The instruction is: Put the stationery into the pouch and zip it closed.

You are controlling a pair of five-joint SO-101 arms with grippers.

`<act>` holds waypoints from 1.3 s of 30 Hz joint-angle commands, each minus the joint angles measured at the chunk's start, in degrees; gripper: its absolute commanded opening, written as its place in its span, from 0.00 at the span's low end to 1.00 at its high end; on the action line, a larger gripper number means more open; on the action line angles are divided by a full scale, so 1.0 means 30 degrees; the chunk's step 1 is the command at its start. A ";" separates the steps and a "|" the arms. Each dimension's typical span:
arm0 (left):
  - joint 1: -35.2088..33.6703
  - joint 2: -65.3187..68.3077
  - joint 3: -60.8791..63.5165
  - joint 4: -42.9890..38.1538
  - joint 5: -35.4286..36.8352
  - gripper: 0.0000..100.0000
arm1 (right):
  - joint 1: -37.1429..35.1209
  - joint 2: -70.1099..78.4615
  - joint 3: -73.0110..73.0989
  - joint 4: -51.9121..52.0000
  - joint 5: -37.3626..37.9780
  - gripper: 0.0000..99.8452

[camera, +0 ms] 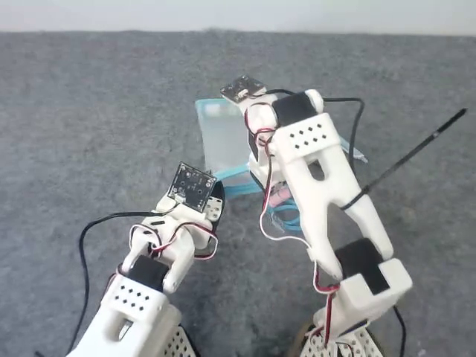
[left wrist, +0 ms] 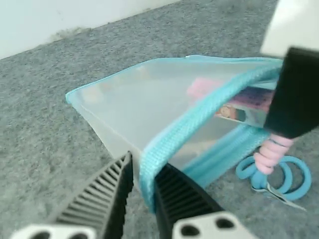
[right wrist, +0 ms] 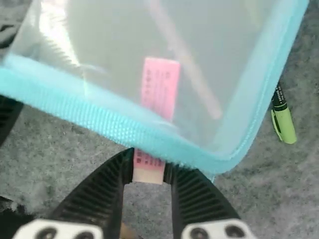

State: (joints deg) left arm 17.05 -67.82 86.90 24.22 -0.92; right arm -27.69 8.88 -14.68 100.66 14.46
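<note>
— Left gripper has its jaws pinched on the teal zip edge of the pouch, lifting the mouth off the grey carpet. How is the other side?

— Right gripper is closed on a pink block. The block's far end sits past the zip edge, behind the clear pouch wall. Its near end is between the jaws, outside the mouth.

— So that piece is half in. Is anything lying loose?

— Yes. A green pen lies on the carpet just beside the pouch's corner, not touching it. Blue-handled scissors lie on the carpet near the mouth, also outside.

— Is anything else already inside?

— Something printed shows near the opening in the left wrist view. I cannot tell whether it is a separate item or part of the pink block.

— And the zip?

— It is open along the mouth. I cannot make out the slider.

— My reading is early to middle. One item is going in, at least two wait outside, and closing comes last.

— Agreed. In the high view both arms meet over the pouch, mid-carpet. Packing is the step in hand, and zipping is not yet begun.
</note>
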 commanded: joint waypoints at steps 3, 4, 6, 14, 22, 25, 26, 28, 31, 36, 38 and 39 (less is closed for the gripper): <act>0.0176 0.0000 -0.0366 0.0059 -0.0264 0.01 | 0.0161 0.0015 -0.1407 0.0659 -0.0234 0.17; 0.0176 0.0000 -0.0366 0.0029 -0.0264 0.01 | 0.0161 0.0015 -0.1407 0.0659 -0.0205 0.20; 0.0176 0.0000 -0.0366 0.0029 -0.0264 0.01 | 0.0161 0.0015 -0.1407 0.0659 -0.0147 0.24; 0.0117 0.0000 -0.0366 0.0029 -0.0264 0.01 | 0.0190 -0.1070 -0.1524 0.0689 -0.0088 0.24; -0.2051 -0.0029 -0.0454 -0.0059 -0.0176 0.01 | 0.1275 -0.5641 -0.0293 0.0747 0.0176 0.24; -0.2960 -0.0029 -0.0484 -0.0059 -0.0234 0.01 | 0.3062 -0.6549 0.1524 0.0718 0.1758 0.24; -0.3194 -0.0029 -0.0484 -0.0059 -0.0234 0.01 | 0.3766 -0.6725 0.2081 0.0689 0.2286 0.24; -0.3516 -0.0029 -0.0484 -0.0059 -0.0234 0.01 | 0.5436 -0.6842 0.2872 0.0571 0.3370 0.24; -0.3575 -0.0029 -0.0484 -0.0059 -0.0264 0.01 | 0.7897 -0.6842 0.3370 0.0513 0.5421 0.24; -0.3516 -0.0029 -0.0425 -0.0059 -0.0264 0.01 | 1.0769 -0.6842 0.3751 -0.1597 0.8557 0.24; -0.3546 -0.0029 -0.0425 -0.0059 -0.0264 0.01 | 1.1179 -0.6842 0.4484 -0.2652 1.0110 0.25; -0.3575 -0.0029 -0.0425 -0.0059 -0.0264 0.01 | 1.1179 -0.6842 0.5011 -0.3150 1.1018 0.25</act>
State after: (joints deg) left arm 6.77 -67.82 86.99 24.22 -1.45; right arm 4.48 -7.91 -1.32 95.47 40.40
